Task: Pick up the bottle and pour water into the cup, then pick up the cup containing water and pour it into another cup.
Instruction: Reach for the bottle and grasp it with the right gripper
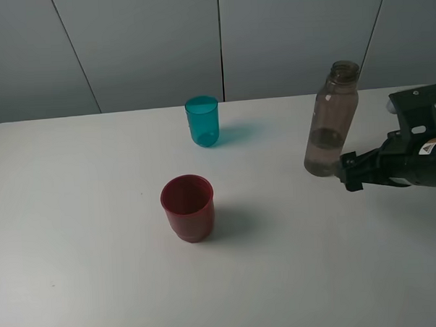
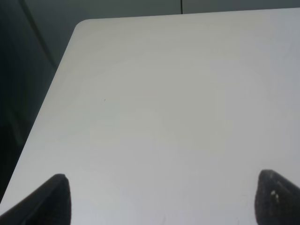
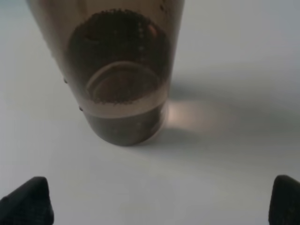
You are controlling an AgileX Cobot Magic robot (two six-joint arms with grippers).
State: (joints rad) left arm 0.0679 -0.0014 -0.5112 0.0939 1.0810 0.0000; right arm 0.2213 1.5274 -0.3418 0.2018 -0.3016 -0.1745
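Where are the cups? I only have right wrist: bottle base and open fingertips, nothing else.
Observer: Teal cup stands upright toward the far side of the table, left of the bottle in the high view.
Operator: Red one?
Observer: Red cup is upright, nearer the camera than the teal one and apart from it.
Operator: Bottle capped?
Observer: No cap; the neck is open.

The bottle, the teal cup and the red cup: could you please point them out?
Bottle [image 1: 332,119]: exterior high view, mid body.
Teal cup [image 1: 202,124]: exterior high view, side wall.
Red cup [image 1: 189,214]: exterior high view, front wall.
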